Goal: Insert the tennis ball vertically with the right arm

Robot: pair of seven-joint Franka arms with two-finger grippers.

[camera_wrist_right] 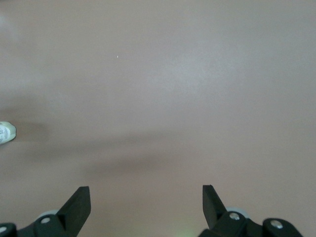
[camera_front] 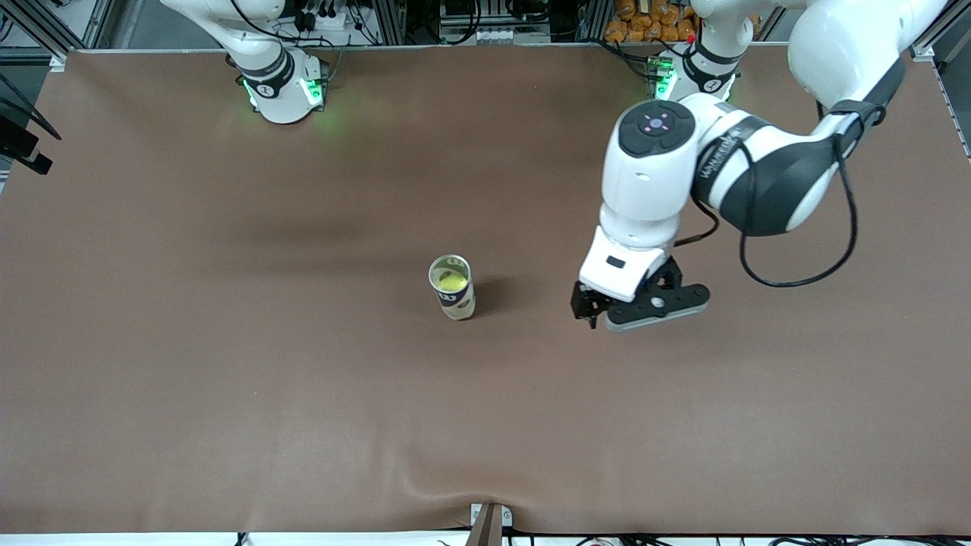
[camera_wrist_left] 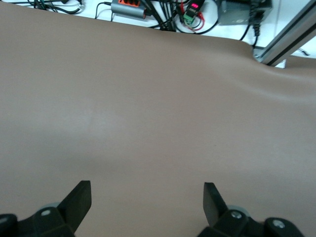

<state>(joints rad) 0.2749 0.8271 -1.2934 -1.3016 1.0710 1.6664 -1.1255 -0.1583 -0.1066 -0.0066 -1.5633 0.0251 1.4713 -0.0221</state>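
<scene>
A clear tube can (camera_front: 453, 292) stands upright mid-table, and the yellow tennis ball (camera_front: 452, 282) lies inside it below the open rim. My left gripper (camera_front: 588, 312) hangs high over the mat beside the can, toward the left arm's end of the table. It is open and holds nothing (camera_wrist_left: 147, 197). Of the right arm (camera_front: 265, 68) the front view shows only the base, lower links and part of the black gripper. In its wrist view my right gripper (camera_wrist_right: 146, 197) is open and empty above bare mat. A pale rounded sliver, perhaps the can (camera_wrist_right: 6, 132), sits at that view's edge.
A brown mat (camera_front: 227, 379) covers the whole table. A metal bracket (camera_front: 489, 523) sticks up at the edge nearest the front camera. Cables and electronics (camera_wrist_left: 187, 12) lie along that edge. Part of my black right gripper juts in at the right arm's end.
</scene>
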